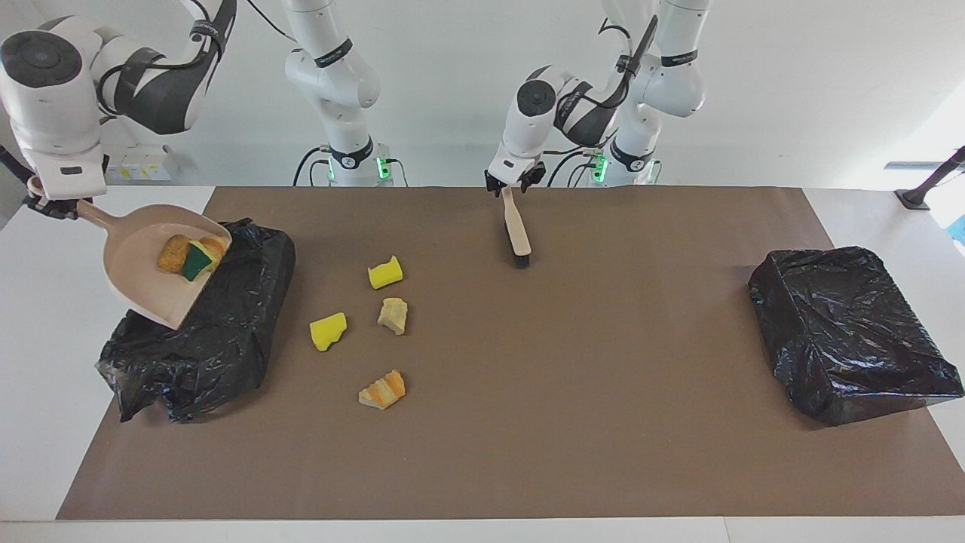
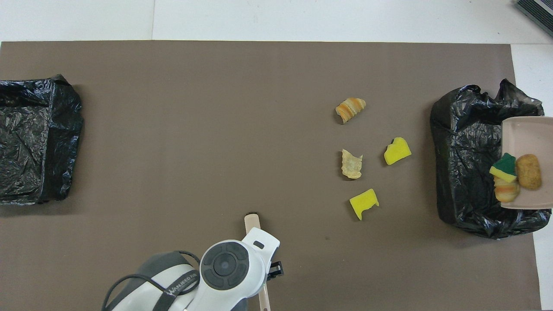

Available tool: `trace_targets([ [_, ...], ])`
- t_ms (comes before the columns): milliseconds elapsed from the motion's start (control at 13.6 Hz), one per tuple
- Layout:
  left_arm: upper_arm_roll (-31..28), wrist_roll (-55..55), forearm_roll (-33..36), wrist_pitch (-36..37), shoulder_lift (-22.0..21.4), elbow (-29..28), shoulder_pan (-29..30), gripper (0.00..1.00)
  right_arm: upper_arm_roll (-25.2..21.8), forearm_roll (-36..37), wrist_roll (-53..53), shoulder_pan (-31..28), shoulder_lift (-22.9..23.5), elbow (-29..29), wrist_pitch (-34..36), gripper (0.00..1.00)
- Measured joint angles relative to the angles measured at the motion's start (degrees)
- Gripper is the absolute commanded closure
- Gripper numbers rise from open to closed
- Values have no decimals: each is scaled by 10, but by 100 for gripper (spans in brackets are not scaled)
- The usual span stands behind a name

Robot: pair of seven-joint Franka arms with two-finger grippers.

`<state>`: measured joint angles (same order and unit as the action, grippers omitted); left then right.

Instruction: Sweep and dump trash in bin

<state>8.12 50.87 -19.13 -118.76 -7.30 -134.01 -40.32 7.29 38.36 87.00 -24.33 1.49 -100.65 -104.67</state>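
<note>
beige dustpan [image 1: 143, 260], black bin [image 1: 219, 324], orange-striped wedge [image 1: 383, 389], brown mat [image 1: 528, 377].

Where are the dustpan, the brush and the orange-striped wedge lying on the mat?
dustpan [image 1: 143, 275], facing view, bare pan floor.
brush [image 1: 516, 226], facing view, middle of the handle.
orange-striped wedge [image 2: 350, 108], overhead view, centre of its striped top.

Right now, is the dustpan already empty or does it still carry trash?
Not empty. The dustpan, held over the black bin bag, carries three scraps: a brown lump, a green-topped sponge and an orange-striped piece.
</note>
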Motion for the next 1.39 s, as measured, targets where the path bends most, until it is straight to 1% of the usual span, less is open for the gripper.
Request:
trace_targets([
  [147, -2, -6, 4, 10, -2, 34, 49, 0, 1, 22, -15, 24, -4, -4, 0, 100],
  [366, -4, -47, 75, 14, -2, 76, 113, 0, 1, 30, -19, 35, -5, -4, 0, 100],
  [586, -5, -145, 96, 15, 5, 108, 190, 0, 5, 31, -19, 35, -9, 13, 0, 100],
  [733, -6, -229, 97, 17, 14, 132, 248, 0, 21, -2, -28, 35, -13, 45, 20, 100],
  [879, -7, -285, 97, 48, 21, 170, 301, 0, 41, -52, -57, 39, -17, 69, 47, 100],
  [1026, -6, -345, 100, 100, 24, 211, 336, 0, 53, -112, -121, 50, -17, 73, 54, 100],
  [1172, -6, -405, 114, 150, 24, 245, 367, 0, 56, -171, -215, 69, -16, 71, 61, 100],
  [1392, -7, -494, 140, 215, 28, 282, 410, 0, 58, -227, -428, 138, -10, 67, 95, 100],
])
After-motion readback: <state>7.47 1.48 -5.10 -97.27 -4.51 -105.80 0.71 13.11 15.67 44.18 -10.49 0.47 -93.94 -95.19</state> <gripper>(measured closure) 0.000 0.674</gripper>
